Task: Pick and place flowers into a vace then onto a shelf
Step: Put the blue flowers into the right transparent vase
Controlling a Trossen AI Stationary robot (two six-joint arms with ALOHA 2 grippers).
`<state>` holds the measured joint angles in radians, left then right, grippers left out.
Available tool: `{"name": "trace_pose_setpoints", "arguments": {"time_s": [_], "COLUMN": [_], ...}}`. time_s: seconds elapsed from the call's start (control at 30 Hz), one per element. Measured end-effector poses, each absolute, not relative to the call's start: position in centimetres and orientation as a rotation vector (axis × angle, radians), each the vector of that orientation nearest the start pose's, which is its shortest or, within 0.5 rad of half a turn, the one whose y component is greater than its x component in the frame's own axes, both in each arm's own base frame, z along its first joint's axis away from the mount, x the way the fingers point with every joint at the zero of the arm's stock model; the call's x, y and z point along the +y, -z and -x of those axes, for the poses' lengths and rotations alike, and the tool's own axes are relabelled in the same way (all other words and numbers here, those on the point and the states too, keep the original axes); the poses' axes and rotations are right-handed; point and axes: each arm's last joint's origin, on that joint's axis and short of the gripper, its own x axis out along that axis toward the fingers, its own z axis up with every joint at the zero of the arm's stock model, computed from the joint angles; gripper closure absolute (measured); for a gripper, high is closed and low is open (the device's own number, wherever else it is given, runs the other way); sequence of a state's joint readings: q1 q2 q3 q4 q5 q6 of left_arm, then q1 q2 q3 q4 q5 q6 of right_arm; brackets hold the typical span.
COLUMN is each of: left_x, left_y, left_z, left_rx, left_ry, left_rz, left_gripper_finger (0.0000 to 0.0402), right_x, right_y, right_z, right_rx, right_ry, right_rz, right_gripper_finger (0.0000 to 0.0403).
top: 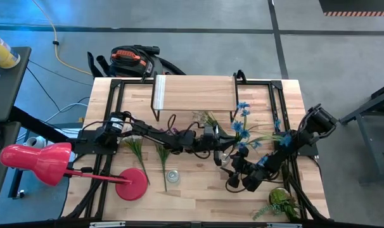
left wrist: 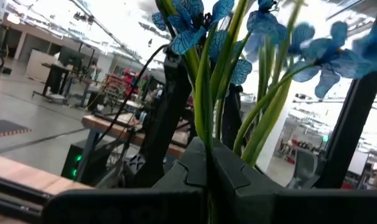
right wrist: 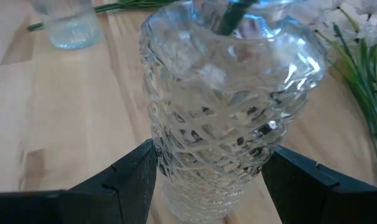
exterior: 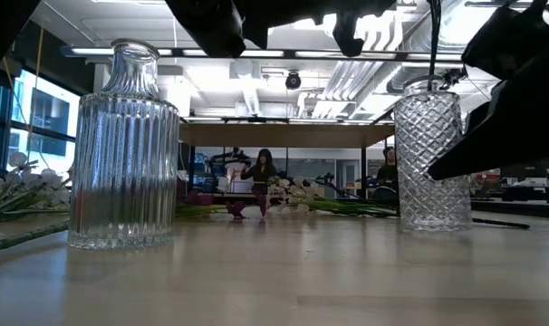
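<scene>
A blue-blossomed bunch of flowers [top: 243, 125] stands over the table's middle, with my left gripper [left wrist: 208, 163] shut on its green stems. One stem end [right wrist: 229, 18] dips into the mouth of a diamond-cut glass vase [exterior: 433, 154]. My right gripper [right wrist: 210, 171] is shut on that vase's body. A second, ribbed glass vase [exterior: 120, 145] stands by itself on the table. More flowers [top: 161, 158] lie flat on the tabletop. The low wooden shelf [top: 195, 94] stands at the far edge. My left gripper pinches several green stems [left wrist: 204, 134] together between its two fingers, below the blossoms. It comes about level from the table's left, across the stems. The bunch stands upright above the fingers, blossoms [left wrist: 188, 28] up, lifted off the table. My right gripper holds the diamond-cut vase by its body [right wrist: 207, 155], one finger [right wrist: 135, 177] on each of two opposite sides. The fingers come slanting down from the table's near right. The vase stands upright with its base [exterior: 435, 225] on the tabletop.
White flowers [top: 208, 119] lie just in front of the shelf, and another green stem [top: 135, 149] lies left of centre. A bushy potted plant [top: 281, 201] sits at the near right. A red lamp-like object [top: 132, 183] stands at the near left.
</scene>
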<state>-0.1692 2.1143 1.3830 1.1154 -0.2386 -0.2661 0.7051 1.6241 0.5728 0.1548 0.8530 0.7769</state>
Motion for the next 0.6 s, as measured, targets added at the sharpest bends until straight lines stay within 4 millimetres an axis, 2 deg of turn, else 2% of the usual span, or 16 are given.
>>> {"name": "trace_pose_setpoints", "arguments": {"time_s": [0.6], "left_x": [-8.0], "left_y": [-21.9], "left_z": [-46.8], "left_rx": [-0.093], "left_ry": [-0.038], "left_rz": [0.338], "left_gripper_finger": [0.0334], "right_x": [15.2], "right_y": [-11.4], "right_z": [-21.1], "right_rx": [0.560], "right_ry": [0.367], "right_rz": [-0.093], "right_gripper_finger": [0.0146]}}
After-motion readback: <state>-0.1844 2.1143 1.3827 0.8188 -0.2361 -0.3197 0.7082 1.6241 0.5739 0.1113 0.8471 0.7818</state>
